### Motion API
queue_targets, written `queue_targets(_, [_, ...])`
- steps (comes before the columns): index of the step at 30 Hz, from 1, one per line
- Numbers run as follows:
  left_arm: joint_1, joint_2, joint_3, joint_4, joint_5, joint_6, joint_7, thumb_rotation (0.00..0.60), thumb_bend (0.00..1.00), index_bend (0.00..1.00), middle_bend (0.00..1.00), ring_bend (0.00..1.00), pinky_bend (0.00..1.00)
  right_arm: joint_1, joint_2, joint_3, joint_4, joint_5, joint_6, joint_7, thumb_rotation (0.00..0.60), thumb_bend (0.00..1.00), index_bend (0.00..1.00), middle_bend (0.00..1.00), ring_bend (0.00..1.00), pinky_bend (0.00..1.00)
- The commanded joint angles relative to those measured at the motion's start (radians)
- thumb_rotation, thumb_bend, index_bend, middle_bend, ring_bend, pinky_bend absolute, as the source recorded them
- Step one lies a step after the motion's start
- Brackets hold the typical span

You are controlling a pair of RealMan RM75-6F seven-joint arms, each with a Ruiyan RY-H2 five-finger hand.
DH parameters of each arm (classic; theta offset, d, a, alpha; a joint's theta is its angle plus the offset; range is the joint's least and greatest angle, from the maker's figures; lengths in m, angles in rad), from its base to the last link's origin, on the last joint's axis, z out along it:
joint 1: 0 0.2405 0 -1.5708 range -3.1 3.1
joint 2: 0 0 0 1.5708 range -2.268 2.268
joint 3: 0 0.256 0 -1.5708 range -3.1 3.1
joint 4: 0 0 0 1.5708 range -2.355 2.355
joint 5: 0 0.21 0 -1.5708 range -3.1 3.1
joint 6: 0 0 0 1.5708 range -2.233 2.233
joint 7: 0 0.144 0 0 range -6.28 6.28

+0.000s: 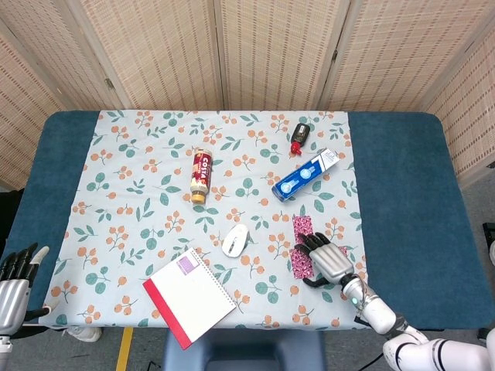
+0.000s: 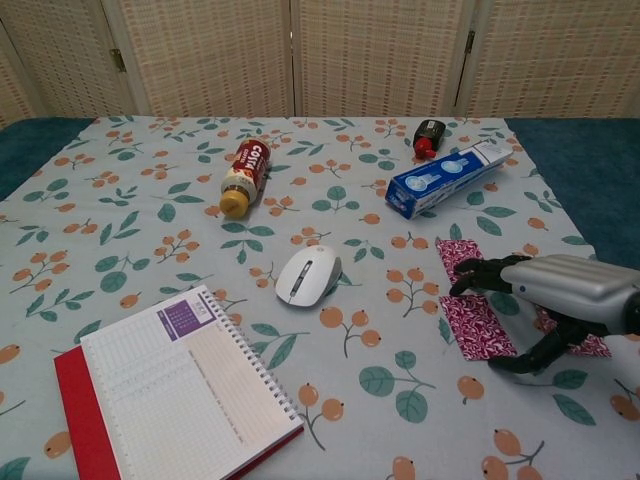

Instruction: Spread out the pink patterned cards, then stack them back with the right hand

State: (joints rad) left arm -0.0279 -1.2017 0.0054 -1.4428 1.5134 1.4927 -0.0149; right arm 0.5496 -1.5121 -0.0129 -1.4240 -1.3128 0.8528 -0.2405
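Three pink patterned cards lie spread near the table's front right: one further back (image 2: 457, 254), one in the middle (image 2: 478, 327), and one (image 2: 592, 346) showing from under my right hand (image 2: 548, 292). That hand lies palm down over them, fingers apart and reaching left, fingertips (image 2: 466, 281) at the gap between the back and middle cards, thumb pointing down at the cloth. It grips nothing. From the head view I see the cards (image 1: 302, 262) left of the right hand (image 1: 329, 261). My left hand (image 1: 14, 280) hangs off the table's front left edge, fingers straight and holding nothing.
A white mouse (image 2: 306, 273) and a red-backed spiral notebook (image 2: 170, 385) lie left of the cards. Behind them are a blue toothpaste box (image 2: 450, 177), a small black and red bottle (image 2: 428, 137) and a lying coffee bottle (image 2: 243, 176).
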Motion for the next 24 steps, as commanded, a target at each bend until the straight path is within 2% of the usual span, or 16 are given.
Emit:
queue_targets(1, [0.001,-0.001,0.001,0.003,0.000,0.000,-0.002,0.600,0.18,0.10,0.03,0.07,0.00,0.000,-0.003,0.002,0.004,0.004,0.002,-0.003,0.427,0.34,0.23,0.04,0.00,0.00])
queue_targets(7, [0.003,-0.003,0.002,0.011,-0.001,0.000,-0.010,0.600,0.18,0.10,0.03,0.07,0.00,-0.003,-0.002,0.001,-0.004,0.001,0.011,-0.004,0.427,0.34,0.31,0.05,0.00,0.00])
queue_targets(24, [0.003,-0.008,0.000,0.029,0.000,0.000,-0.028,0.600,0.18,0.10,0.03,0.07,0.00,-0.028,0.034,0.012,-0.065,-0.014,0.084,0.011,0.426,0.34,0.31,0.06,0.00,0.00])
